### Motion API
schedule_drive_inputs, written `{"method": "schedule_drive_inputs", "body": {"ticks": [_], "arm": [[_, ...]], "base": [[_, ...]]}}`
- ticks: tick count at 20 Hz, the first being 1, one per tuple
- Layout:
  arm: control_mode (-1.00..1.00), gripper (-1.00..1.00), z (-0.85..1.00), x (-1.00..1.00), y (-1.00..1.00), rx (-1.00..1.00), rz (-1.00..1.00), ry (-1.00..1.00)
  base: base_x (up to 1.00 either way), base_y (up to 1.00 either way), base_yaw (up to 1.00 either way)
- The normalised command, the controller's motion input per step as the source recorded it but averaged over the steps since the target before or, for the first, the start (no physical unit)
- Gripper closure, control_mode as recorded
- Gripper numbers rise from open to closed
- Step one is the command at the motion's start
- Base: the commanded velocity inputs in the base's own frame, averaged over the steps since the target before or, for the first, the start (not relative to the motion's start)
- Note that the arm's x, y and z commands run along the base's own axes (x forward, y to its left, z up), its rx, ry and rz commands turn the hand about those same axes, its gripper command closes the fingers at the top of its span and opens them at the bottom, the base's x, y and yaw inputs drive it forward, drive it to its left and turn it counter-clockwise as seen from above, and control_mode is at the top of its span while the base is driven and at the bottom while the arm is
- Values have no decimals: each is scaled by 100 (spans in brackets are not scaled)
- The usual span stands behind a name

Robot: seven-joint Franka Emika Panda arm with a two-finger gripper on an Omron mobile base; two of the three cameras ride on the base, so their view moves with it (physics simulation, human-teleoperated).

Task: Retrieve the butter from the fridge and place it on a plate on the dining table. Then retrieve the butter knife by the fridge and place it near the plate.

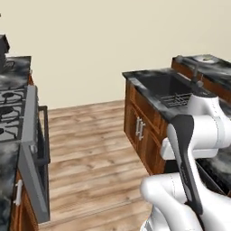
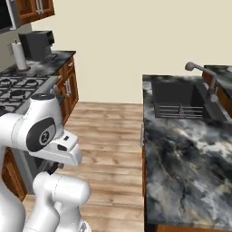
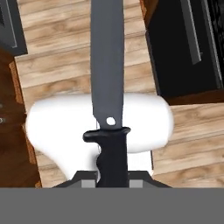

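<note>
The desk (image 2: 181, 154), marbled, with a sink (image 2: 176, 102) and faucet (image 2: 201, 74), fills the right of the right base view; a stove (image 1: 11, 108) sits at left across the wood floor (image 2: 111, 136). In the hand view's centre, the fingers (image 3: 112, 183) pinch the knife (image 3: 107, 65) by its black handle.

A home kitchen: a gas stove (image 1: 11, 108) set in a marbled counter, wood cabinets (image 2: 68, 88), a marbled island desk (image 2: 181, 154) with built-in sink (image 2: 179, 102) and faucet (image 2: 199, 72), plank floor (image 1: 90, 149).
</note>
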Motion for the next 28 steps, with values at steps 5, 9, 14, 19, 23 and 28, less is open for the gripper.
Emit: {"method": "schedule_drive_inputs", "body": {"ticks": [5,9,14,19,23,28], "arm": [[100,100,0,0,0,0,0,0],[100,100,0,0,0,0,0,0],[100,100,0,0,0,0,0,0],[100,100,0,0,0,0,0,0],[100,100,0,0,0,0,0,0],[100,100,0,0,0,0,0,0]], "base": [[95,2,4],[100,0,5],[100,7,1],[100,20,0],[100,45,0],[100,42,-2]]}}
